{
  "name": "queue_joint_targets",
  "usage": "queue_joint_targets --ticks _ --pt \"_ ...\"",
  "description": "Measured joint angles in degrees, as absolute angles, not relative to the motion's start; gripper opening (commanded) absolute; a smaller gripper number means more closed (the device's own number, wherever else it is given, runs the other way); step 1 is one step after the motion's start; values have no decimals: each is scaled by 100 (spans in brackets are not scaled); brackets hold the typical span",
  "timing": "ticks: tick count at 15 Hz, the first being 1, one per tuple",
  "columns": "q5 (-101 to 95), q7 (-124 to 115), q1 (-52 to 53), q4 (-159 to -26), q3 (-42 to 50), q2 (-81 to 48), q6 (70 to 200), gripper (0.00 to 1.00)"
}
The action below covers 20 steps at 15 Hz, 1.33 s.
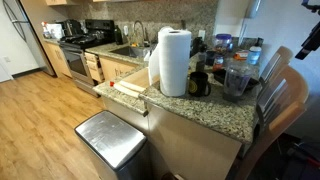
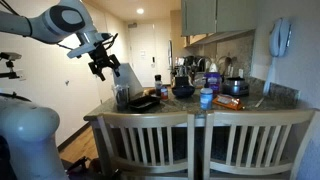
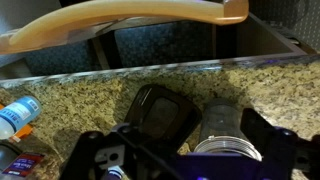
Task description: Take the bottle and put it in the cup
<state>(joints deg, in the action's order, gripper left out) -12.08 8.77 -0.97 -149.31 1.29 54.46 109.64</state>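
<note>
A speckled granite counter point(image 1: 205, 112) carries a tall white paper towel roll point(image 1: 174, 62), standing upright. A steel trash can point(image 1: 110, 140) stands on the wood floor point(image 1: 40, 110) beside the counter. Farther back are a black stove point(image 1: 80, 45) and a sink point(image 1: 128, 50). In an exterior view, a wooden chair point(image 2: 150, 140) faces the counter, and a phone point(image 2: 281, 38) hangs on the wall.

- The arm point(image 2: 50, 22) comes in from the upper left edge in an exterior view, with its white links bent and reaching sideways.
- The wrist point(image 2: 92, 46) turns down, so the black gripper point(image 2: 103, 70) hangs in the air and points downward, a little tilted.
- In the wrist view the two fingers point(image 3: 92, 155) stand wide apart, and nothing is gripped between them.
</note>
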Motion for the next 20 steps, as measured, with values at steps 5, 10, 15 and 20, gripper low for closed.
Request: queue_joint_targets --ticks 5,10,15,20 --pt "-1208 876 -97 -14931 129 5446 10964 100" --pt "-1208 875 -97 -14931 129 5446 10964 100" --pt "-1056 -148 -105 -14931 101 5442 11264 100" --pt "-788 -1586 -284 -14933 -40 5398 11756 100"
